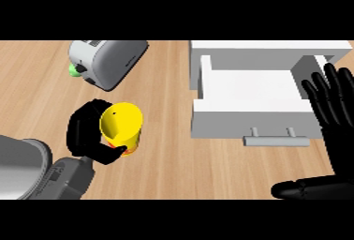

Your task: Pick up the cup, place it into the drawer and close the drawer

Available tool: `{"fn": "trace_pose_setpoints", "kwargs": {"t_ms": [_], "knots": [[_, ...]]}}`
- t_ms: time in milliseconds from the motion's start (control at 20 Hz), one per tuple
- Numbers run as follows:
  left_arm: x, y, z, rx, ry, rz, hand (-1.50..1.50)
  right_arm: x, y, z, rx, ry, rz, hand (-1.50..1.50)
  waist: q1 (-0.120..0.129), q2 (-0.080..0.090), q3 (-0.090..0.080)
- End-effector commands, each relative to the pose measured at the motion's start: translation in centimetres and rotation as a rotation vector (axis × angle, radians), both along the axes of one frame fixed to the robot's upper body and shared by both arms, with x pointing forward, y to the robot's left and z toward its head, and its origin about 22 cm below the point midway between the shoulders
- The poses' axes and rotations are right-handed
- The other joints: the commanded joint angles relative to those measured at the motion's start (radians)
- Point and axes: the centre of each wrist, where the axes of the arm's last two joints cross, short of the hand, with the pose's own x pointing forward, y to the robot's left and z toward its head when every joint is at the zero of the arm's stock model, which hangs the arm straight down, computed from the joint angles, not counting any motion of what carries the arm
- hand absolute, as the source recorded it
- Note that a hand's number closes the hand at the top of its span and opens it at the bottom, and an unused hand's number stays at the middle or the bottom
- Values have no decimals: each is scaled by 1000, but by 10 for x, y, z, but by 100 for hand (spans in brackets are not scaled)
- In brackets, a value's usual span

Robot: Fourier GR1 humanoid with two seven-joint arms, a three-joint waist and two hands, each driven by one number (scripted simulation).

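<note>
One cup (121, 127) clasped by left hand (86, 133); right hand (335, 119) relaxed beside one drawer (249, 119).

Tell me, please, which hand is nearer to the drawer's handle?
Right. The right hand rests open just right of the handle; the left hand, curled round the yellow cup, is far left.

Yellow cup (122, 125); white drawer (252, 101); black hands; grey toaster (107, 61); light wood counter (194, 164).
</note>
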Motion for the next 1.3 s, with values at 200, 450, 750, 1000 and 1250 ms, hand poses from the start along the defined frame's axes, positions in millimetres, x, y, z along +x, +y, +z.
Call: {"fn": "trace_pose_setpoints", "kwargs": {"t_ms": [200,450,750,1000,1250], "knots": [[27,-44,91,-19,-32,-86,150,25,2,3,3,3,-4,-150,-3,3,0],[37,-69,114,17,-49,-67,150,-3,9,-6,-12,-6,-10,-150,-10,3,-1],[51,-102,165,57,-61,-53,150,2,0,-1,1,-15,-11,-150,-8,2,-1],[82,-124,195,113,-50,-54,150,11,-7,-5,-8,-1,7,-150,-15,5,0],[93,-150,198,141,-28,-67,150,16,4,-19,-23,-7,10,-150,-14,5,-1]]}}
